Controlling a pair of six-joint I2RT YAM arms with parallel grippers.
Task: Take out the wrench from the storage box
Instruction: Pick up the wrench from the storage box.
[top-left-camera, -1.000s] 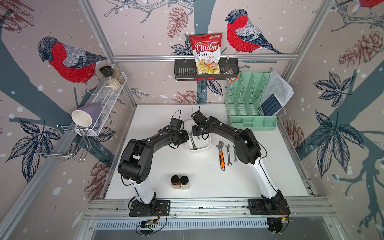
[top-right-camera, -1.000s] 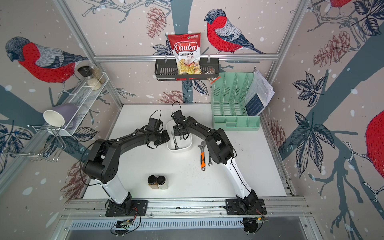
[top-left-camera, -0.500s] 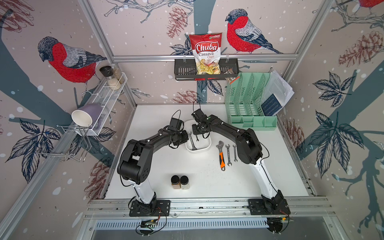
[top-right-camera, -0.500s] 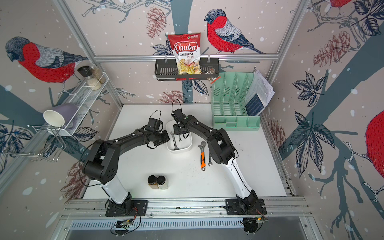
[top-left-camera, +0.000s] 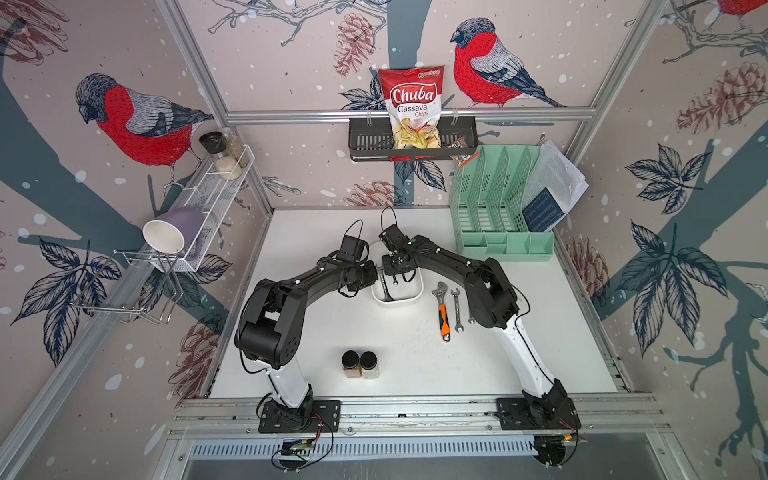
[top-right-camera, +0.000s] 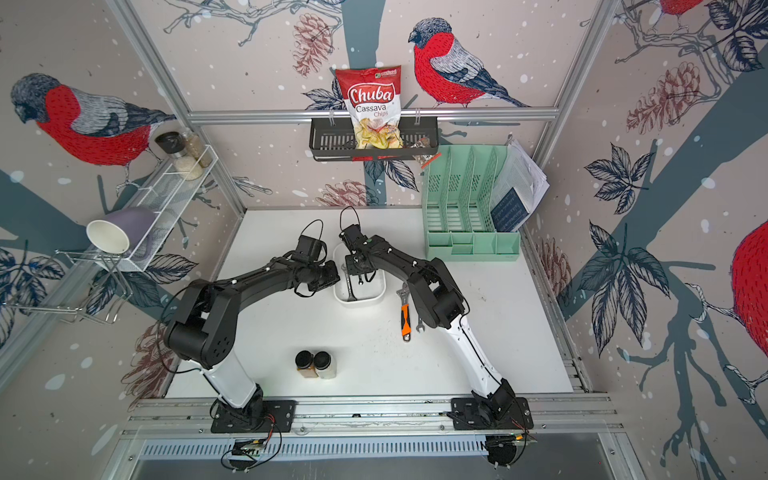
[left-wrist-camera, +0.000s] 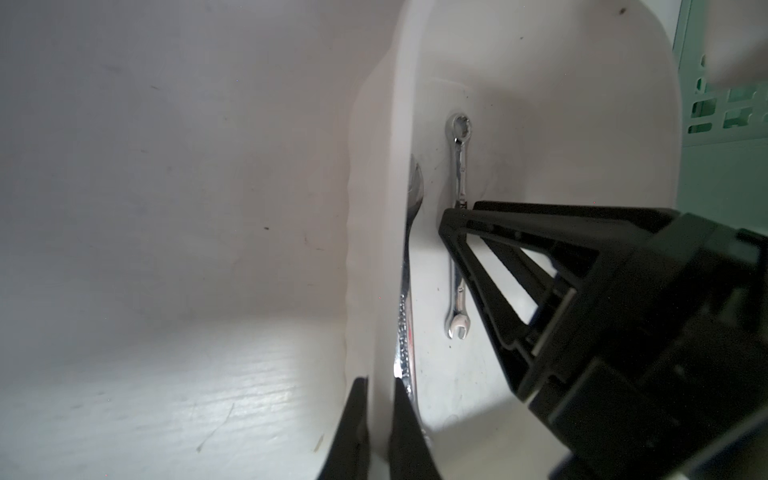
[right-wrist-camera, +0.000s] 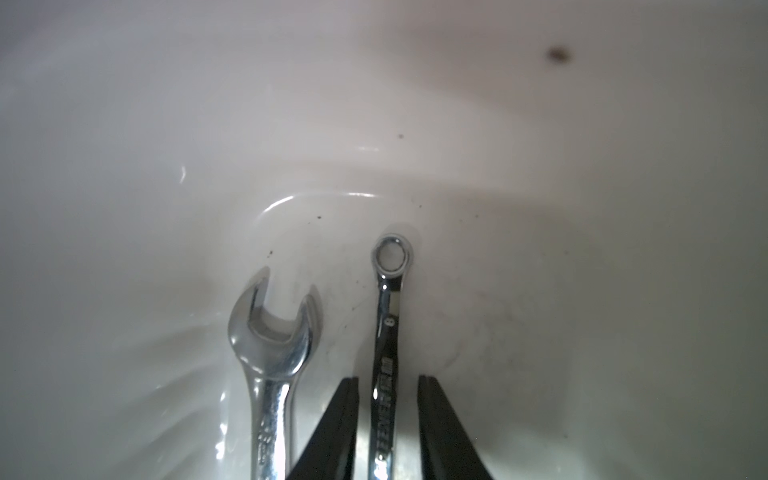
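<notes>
At the front edge of the white table (top-left-camera: 415, 365), between the two arm bases, two dark-capped jars (top-left-camera: 351, 360) stand touching one another. A little further in, off to the right, an orange-handled adjustable wrench (top-left-camera: 443, 309) lies flat with a slim spanner (top-left-camera: 456, 309) just beside it. Both are outside the box, close by the right arm's elbow.

Past those, mid-table, sits the storage box (top-left-camera: 399, 302), and the arms reach it from either side. The left gripper (left-wrist-camera: 379, 380) is clamped tight on the box's side wall, one finger outside and one inside. A larger wrench (right-wrist-camera: 270, 353) lies close along that wall, inside the box. The right gripper (right-wrist-camera: 388, 378) reaches down into the box over the small wrench (right-wrist-camera: 386, 332), which lies on the box floor beside the larger one. Its fingers (right-wrist-camera: 345, 415) stand apart on either side of the shank, with a gap showing on both sides, so nothing is gripped.

Beyond the box, at the back right, a mint-green file organiser (top-left-camera: 498, 245) stands on the table with papers (top-left-camera: 552, 187) in its rightmost slot. On the back wall a black shelf (top-left-camera: 365, 143) holds a red bag of cassava chips (top-left-camera: 411, 104). Along the left wall a white wire shelf (top-left-camera: 216, 195) carries a lilac mug (top-left-camera: 166, 235) tipped on its side.
</notes>
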